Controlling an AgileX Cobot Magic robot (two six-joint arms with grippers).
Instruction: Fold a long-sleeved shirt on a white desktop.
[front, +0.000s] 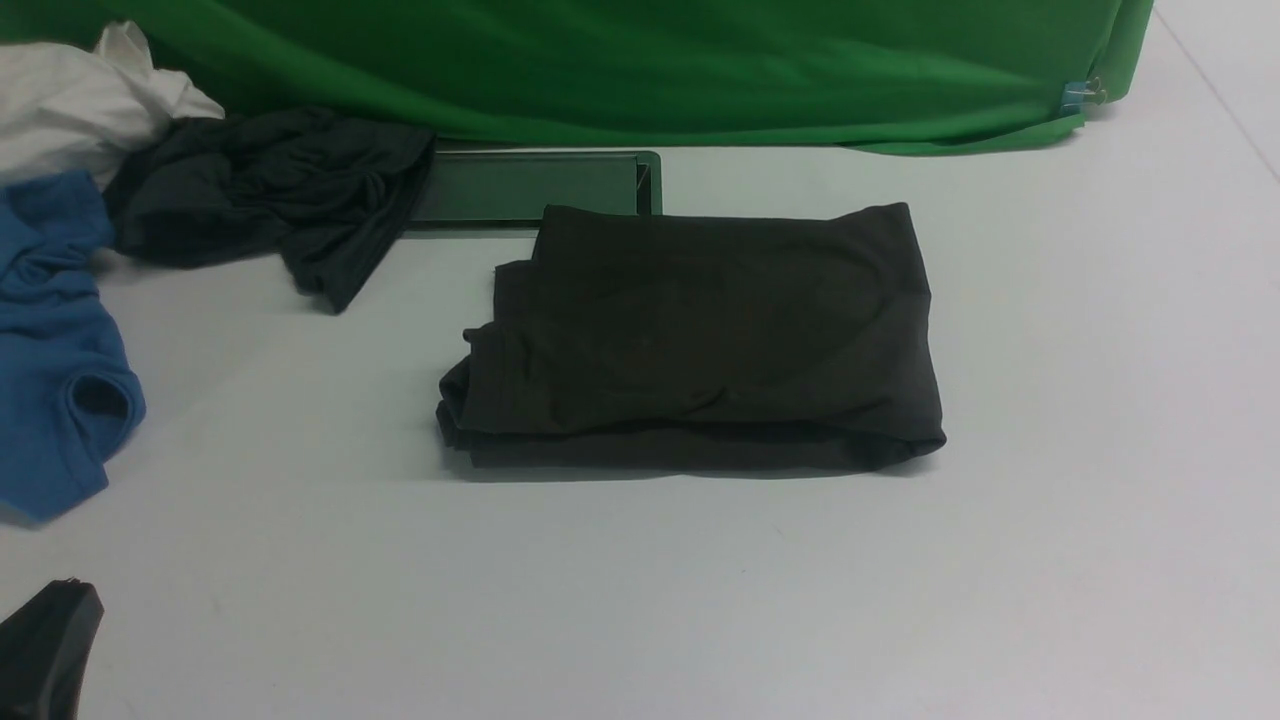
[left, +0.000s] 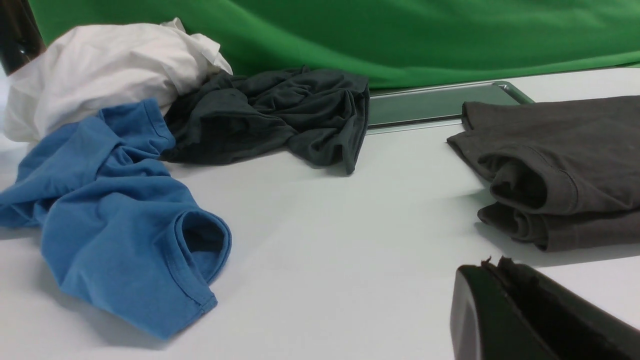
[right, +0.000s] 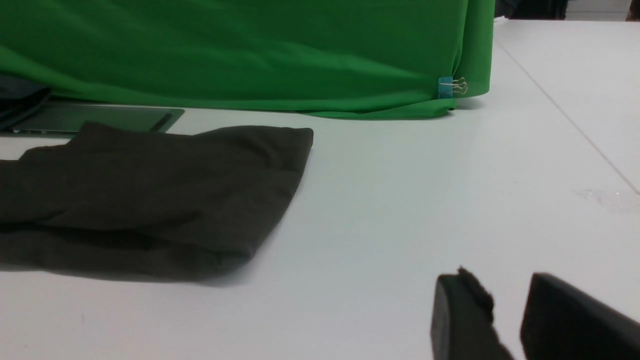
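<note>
The long-sleeved shirt (front: 700, 335) lies folded into a thick dark rectangle in the middle of the white desktop (front: 640, 600). Its stacked layers show at its left edge (left: 545, 185), and its right corner shows in the right wrist view (right: 150, 200). My left gripper (front: 62, 598) hovers at the near left, well clear of the shirt, with its jaws pressed together on nothing (left: 492, 265). My right gripper (right: 505, 287) hovers over bare desktop to the right of the shirt, its fingers apart and empty. The front view does not show it.
A bright blue shirt (front: 50, 370), a crumpled slate-grey garment (front: 270, 200) and a white cloth (front: 80, 100) lie piled at the far left. A dark flat tray (front: 520, 185) sits behind the shirt, under the green backdrop (front: 640, 60), which is clipped (right: 450, 87) at its right corner.
</note>
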